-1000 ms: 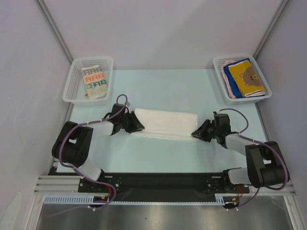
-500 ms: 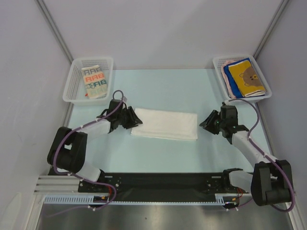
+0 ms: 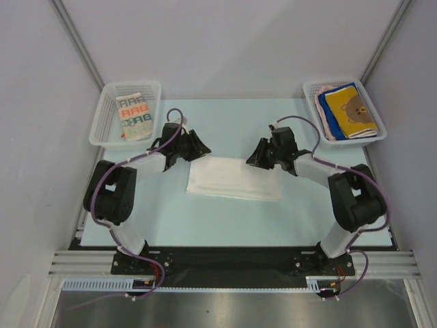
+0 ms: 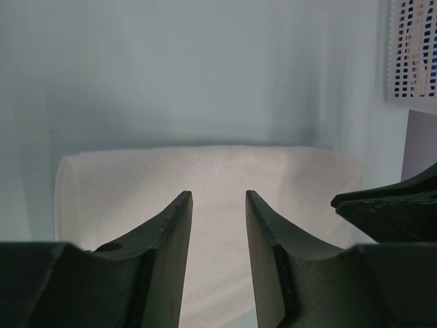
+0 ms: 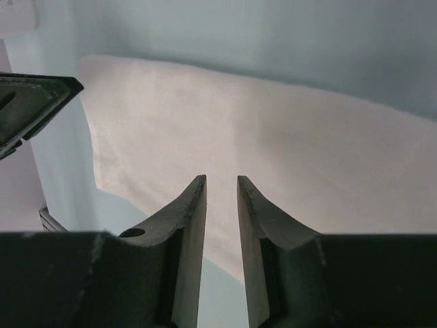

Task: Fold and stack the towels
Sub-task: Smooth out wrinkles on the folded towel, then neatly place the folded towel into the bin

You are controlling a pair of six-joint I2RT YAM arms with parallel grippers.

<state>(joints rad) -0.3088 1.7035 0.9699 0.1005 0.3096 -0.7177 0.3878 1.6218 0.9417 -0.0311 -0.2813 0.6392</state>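
A plain white towel (image 3: 232,179) lies folded flat in the middle of the table. It also shows in the left wrist view (image 4: 205,178) and the right wrist view (image 5: 287,137). My left gripper (image 3: 201,147) is open and empty, just above the towel's far left corner; its own view shows it the same way (image 4: 218,195). My right gripper (image 3: 251,158) is open and empty over the towel's far edge, right of centre, as its own view also shows (image 5: 221,179). The two grippers face each other, apart.
A white mesh basket (image 3: 102,123) at the back left holds the cream "RABBIT" towel (image 3: 134,115). A second basket (image 3: 377,130) at the back right holds the yellow bear towel (image 3: 350,109) on a blue towel (image 3: 328,117) and a pinkish one (image 3: 326,90).
Both grippers left the towel's left and right ends and swung away and inward to its far edge. The towel now lies flat and free.
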